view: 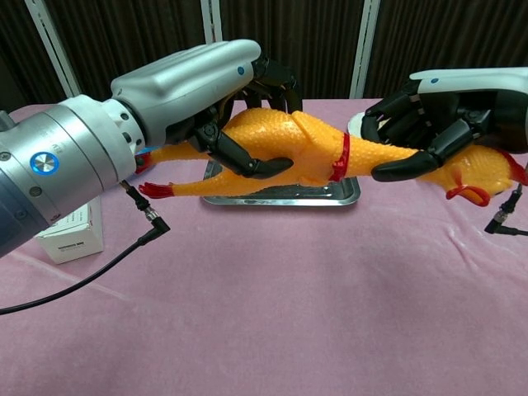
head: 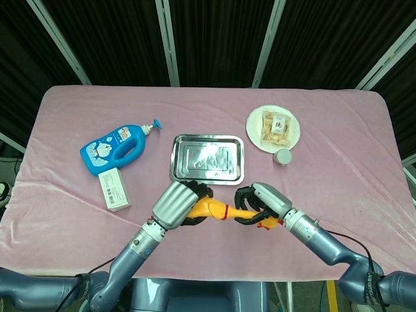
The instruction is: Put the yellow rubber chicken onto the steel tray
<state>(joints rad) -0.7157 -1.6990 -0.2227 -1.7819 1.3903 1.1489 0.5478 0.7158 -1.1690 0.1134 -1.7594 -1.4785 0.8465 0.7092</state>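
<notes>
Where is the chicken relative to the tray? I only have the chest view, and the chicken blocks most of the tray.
Observer: In the head view the chicken is short of the tray, on the robot's side of its near edge, not over it.
Operator: Which way does the chicken lie?
Observer: Roughly parallel to that near edge; the left hand holds the body end, the right hand the neck end.
Operator: Is anything lying in the tray?
Observer: No, the head view shows only bare steel inside it.
Operator: What sits beyond it on my right?
Observer: A plate of snacks, with a small can just in front of it.
</notes>
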